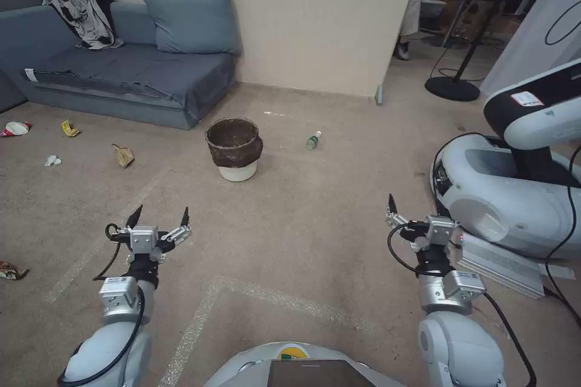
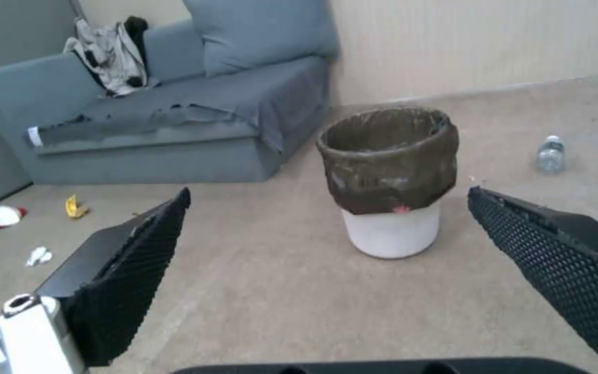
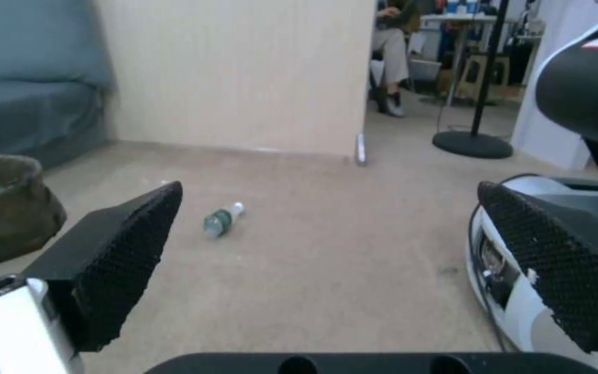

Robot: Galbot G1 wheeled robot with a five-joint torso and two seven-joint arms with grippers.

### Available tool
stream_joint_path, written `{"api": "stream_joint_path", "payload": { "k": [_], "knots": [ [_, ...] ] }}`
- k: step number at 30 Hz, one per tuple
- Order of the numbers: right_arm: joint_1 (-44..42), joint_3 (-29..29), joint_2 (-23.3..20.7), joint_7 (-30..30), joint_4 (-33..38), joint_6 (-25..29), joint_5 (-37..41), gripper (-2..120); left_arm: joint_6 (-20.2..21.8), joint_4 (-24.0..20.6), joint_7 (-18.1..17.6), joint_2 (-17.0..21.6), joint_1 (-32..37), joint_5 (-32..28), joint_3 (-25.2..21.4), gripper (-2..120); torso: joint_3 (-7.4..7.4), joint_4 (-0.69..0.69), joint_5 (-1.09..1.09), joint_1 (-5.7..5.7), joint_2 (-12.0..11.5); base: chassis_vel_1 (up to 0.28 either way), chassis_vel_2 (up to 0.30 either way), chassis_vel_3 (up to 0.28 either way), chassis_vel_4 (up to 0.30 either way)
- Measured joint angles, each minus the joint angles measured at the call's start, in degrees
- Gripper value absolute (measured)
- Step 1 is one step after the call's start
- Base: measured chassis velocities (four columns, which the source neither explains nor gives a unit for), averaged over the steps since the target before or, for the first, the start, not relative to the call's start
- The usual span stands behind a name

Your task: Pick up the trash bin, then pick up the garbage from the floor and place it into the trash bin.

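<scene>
A: Where's the trash bin (image 1: 234, 149)?

B: Upright on the carpet (image 1: 302, 230), ahead of the robot, a little left of centre, just off the front corner of the blue sofa (image 1: 127, 72). Dark bag folded over the rim, white base showing below. Nothing touching it.

A: Left gripper (image 1: 158, 216)?

B: Held high over the carpet, well short of the bin and aimed toward it. Fingers spread wide, nothing between them. In the left wrist view the bin (image 2: 389, 182) sits between the two black pads (image 2: 133, 275), still some way off.

A: Right gripper (image 3: 327, 254)?

B: Also high over the carpet, on the right, near the white base of another robot (image 1: 514, 193). Its wrist view shows the pads (image 3: 119, 265) wide apart and empty.

A: Garbage?

B: Scattered on the floor. Clear bottle with green label (image 1: 313, 140) lies on its side to the right of the bin, apart from it. Brown paper bag (image 1: 123, 155) to the bin's left. Further left, a yellow wrapper (image 1: 70, 128), a white tissue (image 1: 52, 161) and a red-and-white packet (image 1: 14, 128) near the sofa front. A foil wrapper (image 1: 12, 270) lies at the far left edge, beside the left arm.

A: Anything on the sofa?

B: Grey-and-white clothing (image 1: 82, 12) heaped at the back, one blue cushion (image 1: 190, 18) leaning against the wall.
</scene>
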Motion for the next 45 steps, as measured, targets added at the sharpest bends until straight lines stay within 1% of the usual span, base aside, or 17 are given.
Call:
{"api": "stream_joint_path", "payload": {
  "k": [12, 17, 21, 45],
  "knots": [
    [-0.04, 0.20, -0.07, -2.01, 0.02, -1.25, -0.07, 100, 0.42, 0.52, -0.06, -0.07, 0.10, 0.16, -0.08, 100, 0.00, 0.00, 0.00, 0.00, 0.00, 0.000, 0.000, 0.000, 0.000],
    [-0.05, 0.46, -0.10, -4.89, -0.15, -1.52, -0.55, 100, 0.26, 1.09, -0.21, -0.12, -0.01, 0.16, 0.23, 100, 0.00, -0.01, 0.00, 0.00, 0.00, 0.000, 0.000, 0.000, 0.000],
    [0.02, 0.66, -0.12, -7.97, -0.65, -1.85, -0.73, 100, -1.13, 2.57, -0.25, -0.14, -0.05, 0.15, 0.36, 100, 0.00, 0.00, 0.00, 0.00, 0.00, 0.000, 0.000, 0.000, 0.000],
    [0.16, 0.32, -0.16, -7.62, -1.32, 0.05, 0.12, 100, -1.12, 1.81, -0.20, -0.23, 0.09, 0.89, 0.35, 100, 0.00, 0.00, 0.00, 0.00, -0.01, 0.000, 0.000, 0.000, 0.000]
  ]
}}
